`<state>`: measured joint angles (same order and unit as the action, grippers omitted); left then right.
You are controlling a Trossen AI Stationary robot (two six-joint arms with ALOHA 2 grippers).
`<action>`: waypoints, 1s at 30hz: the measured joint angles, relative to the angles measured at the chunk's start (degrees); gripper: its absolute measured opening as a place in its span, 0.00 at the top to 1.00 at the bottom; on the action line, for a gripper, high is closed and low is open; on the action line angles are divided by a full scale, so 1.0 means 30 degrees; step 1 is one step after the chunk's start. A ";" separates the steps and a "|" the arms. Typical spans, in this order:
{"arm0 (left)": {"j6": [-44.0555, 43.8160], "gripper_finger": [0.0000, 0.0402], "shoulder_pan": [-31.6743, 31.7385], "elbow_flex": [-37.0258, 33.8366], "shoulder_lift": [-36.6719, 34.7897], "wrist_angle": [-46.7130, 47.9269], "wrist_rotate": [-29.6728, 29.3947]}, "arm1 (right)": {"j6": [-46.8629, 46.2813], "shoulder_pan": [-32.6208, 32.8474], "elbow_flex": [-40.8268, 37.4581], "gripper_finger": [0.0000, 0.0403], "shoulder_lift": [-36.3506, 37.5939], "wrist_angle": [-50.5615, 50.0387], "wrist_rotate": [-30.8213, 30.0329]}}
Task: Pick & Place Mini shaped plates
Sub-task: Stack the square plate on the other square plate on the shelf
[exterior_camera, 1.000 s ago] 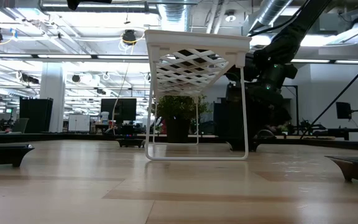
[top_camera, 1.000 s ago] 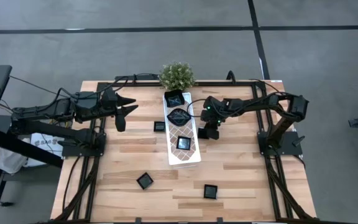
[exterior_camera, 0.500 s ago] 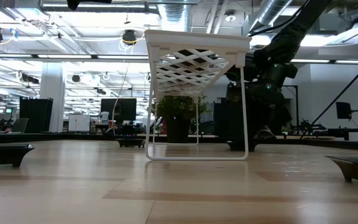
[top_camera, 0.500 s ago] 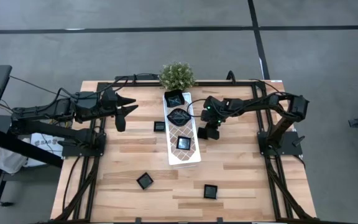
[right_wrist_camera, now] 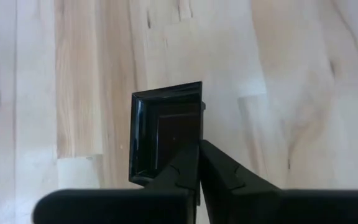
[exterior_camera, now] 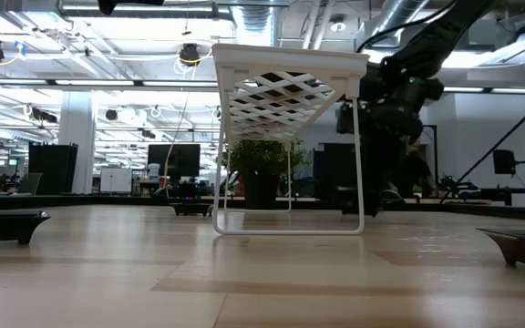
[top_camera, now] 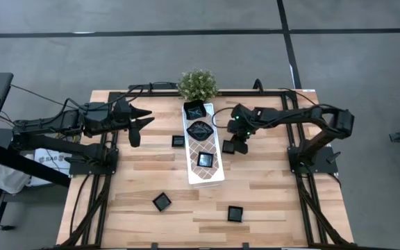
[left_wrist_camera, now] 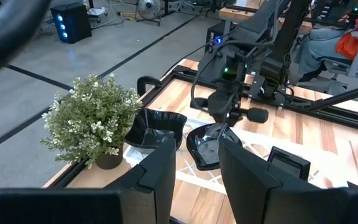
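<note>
One square plate (right_wrist_camera: 166, 134) pinched in right gripper (top_camera: 237, 144), frame centre, beside white tray (top_camera: 214, 175); left gripper (top_camera: 139, 126) upper left, jaws part open.

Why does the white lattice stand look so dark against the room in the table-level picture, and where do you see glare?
Low view: bright ceiling lights behind backlight the white lattice tray, so the right gripper reads as a silhouette. Right wrist view: the glossy black square plate pinched in the fingers shows pale reflections along its rim. Left wrist view: the left gripper's near fingers are soft, while the small potted plant is crisp.
</note>
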<state>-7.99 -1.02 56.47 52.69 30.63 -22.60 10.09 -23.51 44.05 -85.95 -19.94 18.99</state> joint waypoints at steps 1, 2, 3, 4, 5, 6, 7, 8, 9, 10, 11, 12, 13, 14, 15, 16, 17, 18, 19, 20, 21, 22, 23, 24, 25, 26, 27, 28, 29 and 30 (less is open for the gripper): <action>0.0005 0.69 0.0000 0.0000 0.0005 0.0000 0.0004 | 0.0067 -0.0072 0.0000 0.99 0.0278 -0.0225 -0.0016; 0.0000 0.69 0.0000 0.0000 0.0002 0.0000 -0.0002 | 0.0118 -0.0108 0.0000 0.99 0.0567 -0.0534 -0.0013; 0.0000 0.69 0.0000 0.0000 0.0000 0.0000 -0.0004 | 0.0135 -0.0152 -0.0007 0.99 0.0863 -0.0678 -0.0025; 0.0000 0.69 0.0000 0.0000 0.0001 0.0000 -0.0004 | 0.0139 -0.0218 -0.0007 0.99 0.1148 -0.0795 -0.0030; 0.0000 0.69 0.0000 0.0000 0.0007 0.0000 -0.0003 | 0.0139 -0.0297 -0.0007 0.99 0.1436 -0.1031 -0.0030; 0.0000 0.69 -0.0007 0.0000 0.0007 0.0000 0.0004 | 0.0139 -0.0365 -0.0007 0.99 0.1724 -0.1198 -0.0032; 0.0000 0.69 0.0000 0.0000 0.0007 0.0000 0.0002 | 0.0139 -0.0443 -0.0007 0.99 0.2004 -0.1331 -0.0052; 0.0005 0.69 0.0000 0.0000 0.0007 0.0000 0.0004 | 0.0146 -0.0510 -0.0007 0.99 0.2330 -0.1514 -0.0052; 0.0000 0.69 -0.0003 0.0000 0.0007 0.0000 0.0004 | 0.0141 -0.0586 -0.0007 0.99 0.2655 -0.1635 -0.0052; 0.0000 0.69 0.0000 0.0000 0.0007 0.0000 -0.0001 | 0.0146 -0.0649 -0.0007 0.99 0.2941 -0.1730 -0.0047; 0.0000 0.69 -0.0002 0.0000 0.0007 0.0000 -0.0004 | 0.0139 -0.0720 -0.0007 0.99 0.3215 -0.1849 -0.0045; 0.0000 0.69 -0.0007 0.0000 0.0007 0.0000 0.0004 | 0.0139 -0.0795 -0.0007 0.99 0.3509 -0.1977 -0.0052; 0.0000 0.69 0.0000 0.0000 0.0007 -0.0007 -0.0004 | 0.0139 -0.0862 -0.0007 0.99 0.3829 -0.2064 -0.0077; 0.0000 0.69 -0.0004 0.0000 0.0007 -0.0007 0.0004 | 0.0142 -0.0922 -0.0007 0.99 0.4143 -0.2079 -0.0227; 0.0000 0.69 -0.0007 0.0000 0.0007 -0.0007 -0.0003 | 0.0139 -0.0962 -0.0007 0.99 0.4442 -0.2108 -0.0399; 0.0000 0.69 -0.0006 0.0000 0.0007 -0.0007 0.0004 | 0.0139 -0.0980 -0.0007 0.99 0.4725 -0.2220 -0.0519; -0.0046 0.69 -0.0016 0.0000 0.0007 -0.0007 -0.0001 | 0.0139 -0.1013 -0.0007 0.99 0.4986 -0.2275 -0.0653; -0.0108 0.69 -0.0022 0.0000 0.0007 -0.0018 0.0000 | 0.0139 -0.1013 -0.0007 0.99 0.5293 -0.2254 -0.0835; -0.0146 0.69 -0.0022 0.0000 0.0007 -0.0022 0.0004 | 0.0109 -0.1013 -0.0007 0.99 0.5582 -0.2257 -0.0907; -0.0146 0.69 -0.0022 0.0000 0.0007 -0.0035 0.0004 | 0.0031 -0.1013 -0.0007 0.99 0.5838 -0.2218 -0.0942; -0.0146 0.69 -0.0022 0.0000 0.0007 -0.0059 0.0004 | -0.0008 -0.1013 -0.0007 0.99 0.6078 -0.2219 -0.0989; -0.0146 0.69 -0.0022 0.0000 0.0007 -0.0073 0.0004 | -0.0081 -0.1013 -0.0007 0.99 0.6302 -0.2250 -0.1004; -0.0210 0.69 -0.0022 0.0000 0.0007 -0.0073 0.0004 | -0.0214 -0.1013 -0.0007 0.99 0.6548 -0.2232 -0.1014; -0.0337 0.69 -0.0022 0.0000 0.0007 -0.0073 0.0004 | -0.0330 -0.1011 -0.0007 0.99 0.6808 -0.2217 -0.1018; -0.0415 0.69 -0.0022 0.0000 0.0005 -0.0073 0.0004 | -0.0399 -0.1006 -0.0007 0.99 0.7034 -0.2215 -0.1021; -0.0427 0.69 -0.0022 0.0000 0.0007 -0.0074 0.0004 | -0.0483 -0.1006 -0.0007 0.99 0.7245 -0.2221 -0.1037; -0.0430 0.69 -0.0022 0.0000 0.0007 -0.0073 0.0004 | -0.0594 -0.1013 -0.0007 0.99 0.7474 -0.2224 -0.1071; -0.0432 0.69 -0.0022 0.0000 0.0007 -0.0075 0.0004 | -0.0689 -0.1006 -0.0007 0.99 0.7704 -0.2212 -0.1237; -0.0437 0.69 -0.0022 0.0000 0.0007 -0.0073 0.0004 | -0.0806 -0.1006 -0.0007 0.99 0.7945 -0.2202 -0.1412; -0.0437 0.69 -0.0022 0.0000 0.0007 -0.0080 0.0004 | -0.0836 -0.1006 -0.0007 0.99 0.8181 -0.2217 -0.1553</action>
<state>-9.30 -1.08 56.47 52.71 30.39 -22.59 7.58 -26.52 44.03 -61.40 -26.59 14.33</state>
